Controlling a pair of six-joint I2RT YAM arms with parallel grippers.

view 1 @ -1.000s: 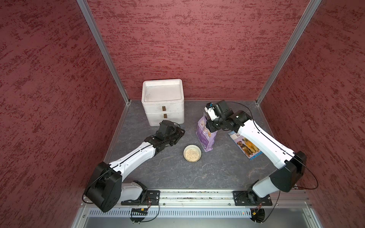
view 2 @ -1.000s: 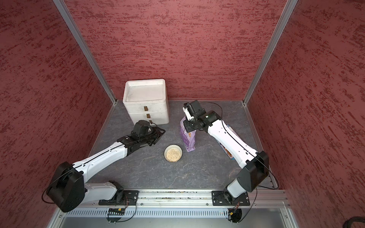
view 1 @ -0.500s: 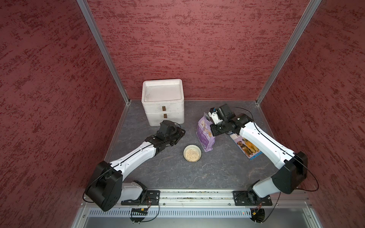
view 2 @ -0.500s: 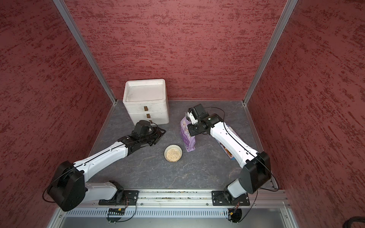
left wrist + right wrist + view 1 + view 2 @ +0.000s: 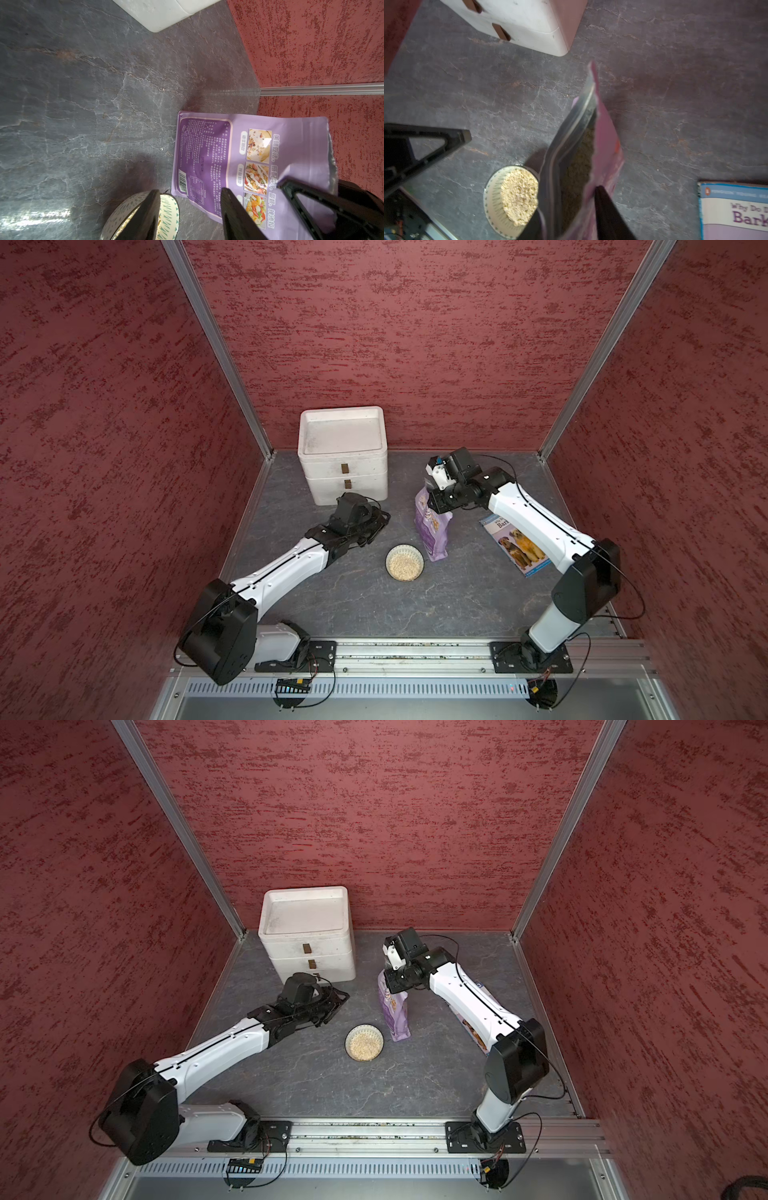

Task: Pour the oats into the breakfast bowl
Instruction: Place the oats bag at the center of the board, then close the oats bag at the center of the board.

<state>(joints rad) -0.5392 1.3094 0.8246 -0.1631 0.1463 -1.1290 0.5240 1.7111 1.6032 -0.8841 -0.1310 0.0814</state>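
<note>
- The oats (image 5: pixel 404 566) lie heaped in the bowl (image 5: pixel 405 548). More show dimly inside the pouch (image 5: pixel 432 531), which stands upright just beside the bowl; whether the two touch is unclear.
- The right gripper (image 5: pixel 568 174) straddles the pouch's open top. The wrist view is blurred, so I cannot tell whether it pinches.
- The left gripper (image 5: pixel 190 190) rests released and empty on the bowl's other side, apart from it.
- Beyond the bowl, the box (image 5: pixel 343 460) has its lower front partly hidden by the left arm.
- The book (image 5: pixel 517 545), past the pouch, lies partly under the right arm.
</note>
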